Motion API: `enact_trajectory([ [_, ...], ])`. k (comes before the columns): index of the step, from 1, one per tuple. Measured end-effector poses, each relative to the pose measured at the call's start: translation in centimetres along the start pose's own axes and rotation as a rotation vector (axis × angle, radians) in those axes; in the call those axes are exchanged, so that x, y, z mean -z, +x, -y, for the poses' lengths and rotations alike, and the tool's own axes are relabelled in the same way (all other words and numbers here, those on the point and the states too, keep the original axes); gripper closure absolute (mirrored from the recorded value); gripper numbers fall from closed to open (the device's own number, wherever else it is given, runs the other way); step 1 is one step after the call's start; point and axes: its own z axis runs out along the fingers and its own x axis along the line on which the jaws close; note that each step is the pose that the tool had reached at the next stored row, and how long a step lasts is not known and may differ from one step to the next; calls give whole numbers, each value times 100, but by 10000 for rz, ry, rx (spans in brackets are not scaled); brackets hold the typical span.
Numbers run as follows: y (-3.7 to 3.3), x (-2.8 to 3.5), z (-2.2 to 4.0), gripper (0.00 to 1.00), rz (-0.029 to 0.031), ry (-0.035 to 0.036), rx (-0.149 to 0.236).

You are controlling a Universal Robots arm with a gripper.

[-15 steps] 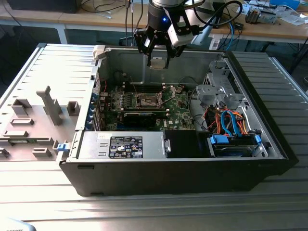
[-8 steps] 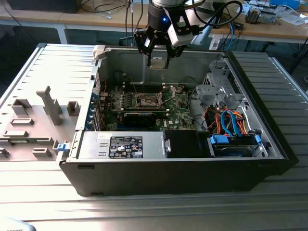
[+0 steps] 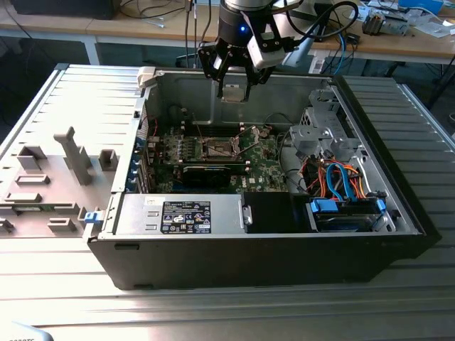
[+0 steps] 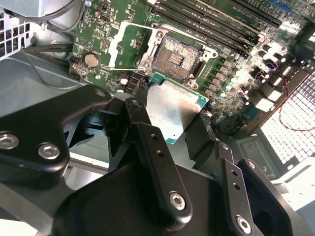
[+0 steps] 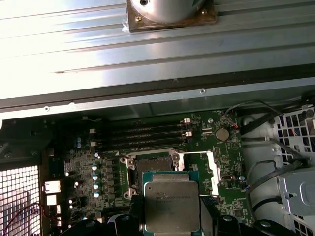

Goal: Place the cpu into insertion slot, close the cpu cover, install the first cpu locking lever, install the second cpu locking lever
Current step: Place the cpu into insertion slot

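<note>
Since your open computer case (image 3: pixel 284 249) lies on its side, the green board (image 3: pixel 259 153) faces up, and the gripper (image 3: pixel 235 85) hangs over it near the case's far wall in the exterior view. Its fingers (image 4: pixel 152 147) are pinched tight on two edges of the cpu (image 5: pixel 171 206), held in the air above the insertion slot (image 4: pixel 176 58), well clear of it. The slot's contacts sit bare.
</note>
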Motion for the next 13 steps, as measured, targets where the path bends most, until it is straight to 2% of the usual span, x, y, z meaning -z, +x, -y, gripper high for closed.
enact_trajectory([
  [13,0,0,0,46,7,-2,-74],
])
